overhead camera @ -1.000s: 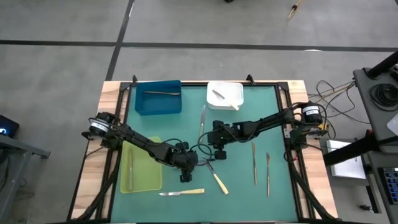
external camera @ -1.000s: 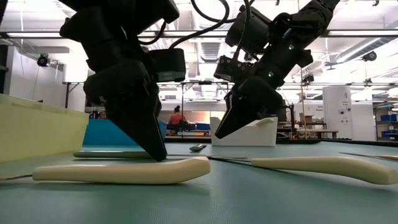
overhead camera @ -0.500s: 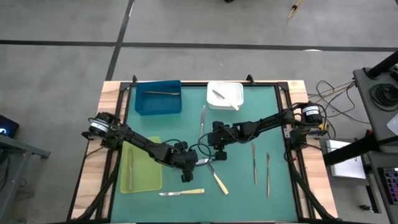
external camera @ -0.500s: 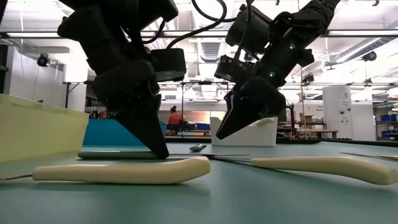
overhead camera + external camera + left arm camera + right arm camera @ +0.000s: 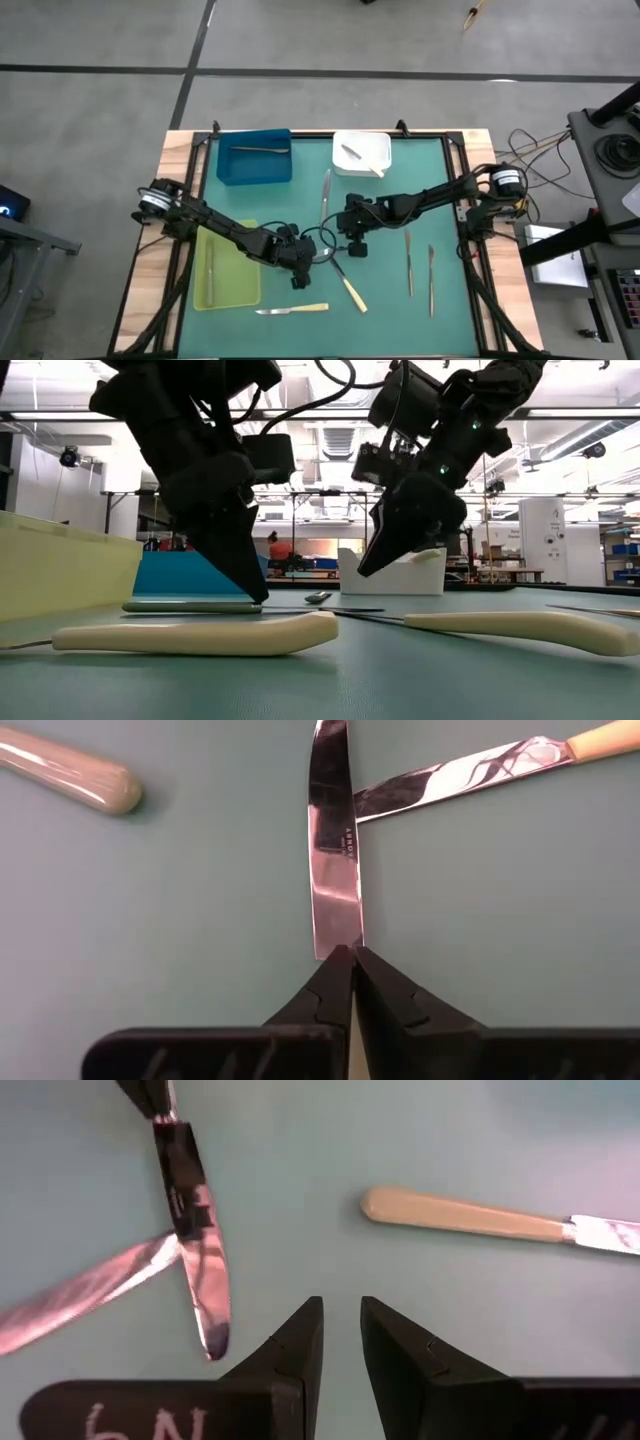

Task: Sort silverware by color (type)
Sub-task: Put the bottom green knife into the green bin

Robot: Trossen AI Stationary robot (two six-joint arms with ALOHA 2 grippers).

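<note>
Beside the yellow-green tray [image 5: 236, 288], your left gripper [image 5: 349, 958] was clamped on the middle of an all-metal grey knife [image 5: 333, 850], level just above the green mat [image 5: 390, 200]. Farther from the tray, your right gripper [image 5: 341, 1320] hovered slightly parted, holding nothing.

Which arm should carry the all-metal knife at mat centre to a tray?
Left. Its tool is shut on the knife. The right tool is open, empty, beside it.
</note>
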